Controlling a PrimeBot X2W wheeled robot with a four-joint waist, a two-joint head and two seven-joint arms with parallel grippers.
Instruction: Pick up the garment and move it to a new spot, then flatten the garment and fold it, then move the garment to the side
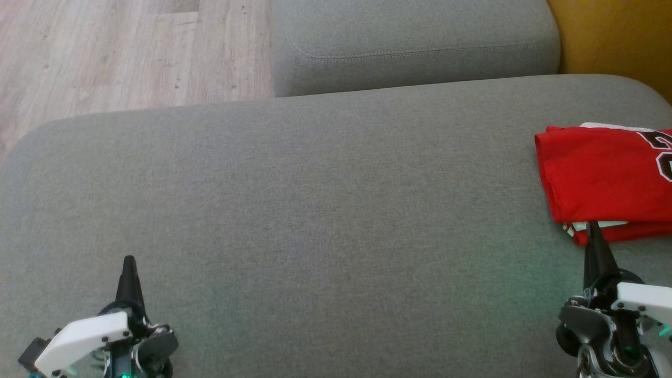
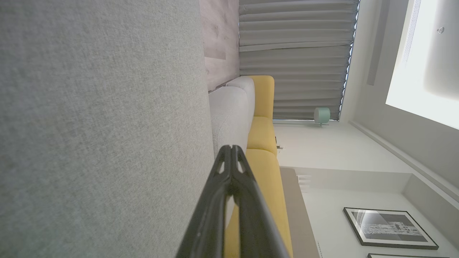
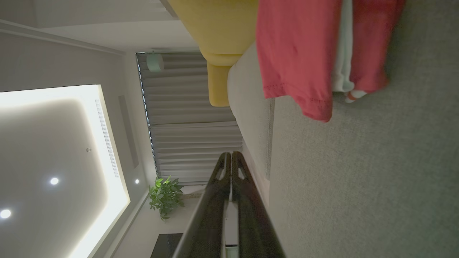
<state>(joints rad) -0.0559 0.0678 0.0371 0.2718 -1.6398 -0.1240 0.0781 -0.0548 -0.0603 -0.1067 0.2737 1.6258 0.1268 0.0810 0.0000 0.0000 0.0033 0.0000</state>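
Both arms sit low over the grey sofa cushion [image 1: 315, 210], left end effector [image 1: 128, 261] and right end effector [image 1: 593, 227] closed tight and empty, the right near the folded garment [image 1: 598, 173].

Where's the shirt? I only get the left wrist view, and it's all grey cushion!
Observer: The red garment lies folded at the right edge of the grey cushion, in the head view.
Operator: Is a gripper holding it?
Observer: No. The right gripper is shut on nothing, pointing at the garment's near edge.
Operator: Is it all red?
Observer: No, white shows between its red folds in the right wrist view.
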